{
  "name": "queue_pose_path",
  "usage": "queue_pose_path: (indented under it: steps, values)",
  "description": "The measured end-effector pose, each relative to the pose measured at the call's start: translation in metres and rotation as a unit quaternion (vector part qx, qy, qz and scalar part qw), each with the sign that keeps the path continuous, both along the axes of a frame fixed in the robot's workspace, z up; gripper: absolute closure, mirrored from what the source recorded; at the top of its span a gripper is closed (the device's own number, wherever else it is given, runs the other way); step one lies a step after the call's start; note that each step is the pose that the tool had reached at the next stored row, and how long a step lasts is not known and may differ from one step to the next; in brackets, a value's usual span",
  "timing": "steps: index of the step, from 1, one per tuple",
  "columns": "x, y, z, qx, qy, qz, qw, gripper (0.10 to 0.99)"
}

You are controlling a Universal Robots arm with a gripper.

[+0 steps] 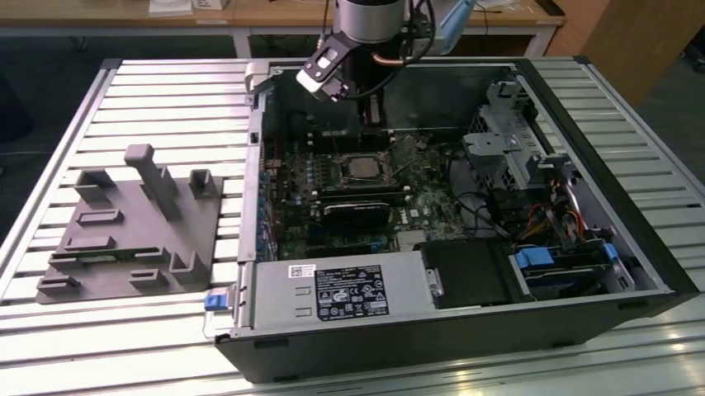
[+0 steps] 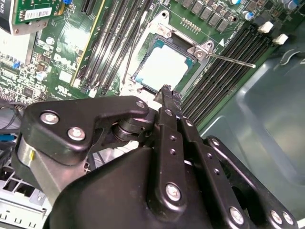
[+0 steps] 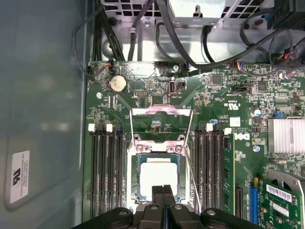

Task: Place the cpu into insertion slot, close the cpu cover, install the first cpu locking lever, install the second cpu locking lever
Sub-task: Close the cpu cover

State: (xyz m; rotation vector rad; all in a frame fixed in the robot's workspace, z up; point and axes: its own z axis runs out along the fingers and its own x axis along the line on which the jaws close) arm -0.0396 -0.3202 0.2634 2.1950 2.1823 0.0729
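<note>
My gripper (image 3: 162, 193): fingers pressed together, gripping nothing, directly over cpu (image 3: 157, 174) seated in insertion slot (image 3: 135, 179), near exterior view centre.

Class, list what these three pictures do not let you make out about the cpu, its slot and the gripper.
First wrist view: the gripper covers one edge of the cpu; the picture's edge cuts off the gripper's body.
Second wrist view: the gripper hides one corner of the insertion slot.
Exterior view: the insertion slot is too small to show whether it is latched.
</note>
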Motion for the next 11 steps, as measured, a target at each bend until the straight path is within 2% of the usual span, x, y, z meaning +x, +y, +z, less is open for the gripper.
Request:
queue_pose_path:
  steps: [11]
  values:
    - [0.0009, 0.0, 0.0027, -0.0001, 0.0, 0.0, 1.0, 0.98]
